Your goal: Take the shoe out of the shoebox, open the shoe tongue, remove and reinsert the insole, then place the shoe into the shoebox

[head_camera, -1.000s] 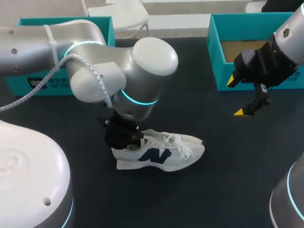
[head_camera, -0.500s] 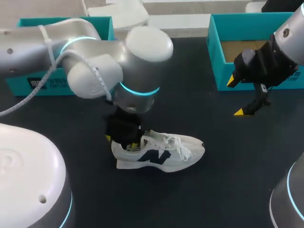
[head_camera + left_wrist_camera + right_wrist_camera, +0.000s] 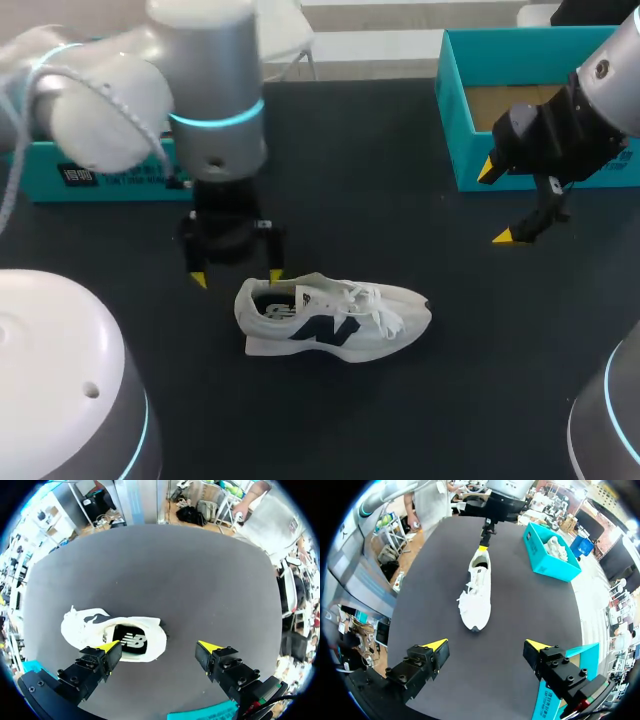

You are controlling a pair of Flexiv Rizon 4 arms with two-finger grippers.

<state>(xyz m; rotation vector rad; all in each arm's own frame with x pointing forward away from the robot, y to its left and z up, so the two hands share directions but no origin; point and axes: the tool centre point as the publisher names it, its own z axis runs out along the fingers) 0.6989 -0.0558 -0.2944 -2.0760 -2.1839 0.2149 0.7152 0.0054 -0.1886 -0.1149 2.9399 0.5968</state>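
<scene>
The left hand [image 3: 237, 277] hangs fingers-down just behind the heel of the shoe [image 3: 340, 320], its two yellow-tipped fingers spread wide with nothing held between them. In the left wrist view one fingertip [image 3: 111, 646] sits over the rim of the heel, though whether it touches the shoe cannot be told, and the other fingertip [image 3: 209, 647] is over bare worktop [image 3: 400, 200] beside the heel. The shoe is white with a dark mark on its side and white laces. It stands upright on its sole near the middle of the dark worktop, outside both boxes, with its heel toward the left arm and its toe toward the right arm's side. Through its opening a dark insole shows, lying inside the shoe. The right hand [image 3: 498, 205] is also spread wide and holds nothing. It is up in the air well apart from the shoe, just in front of the teal shoebox [image 3: 455, 120] at the far right of the worktop. That shoebox is open on top and shows a brown inner floor. A second teal box [image 3: 100, 178] stands at the far left, partly behind the left arm. In the right wrist view it holds something white that is too small to tell.
</scene>
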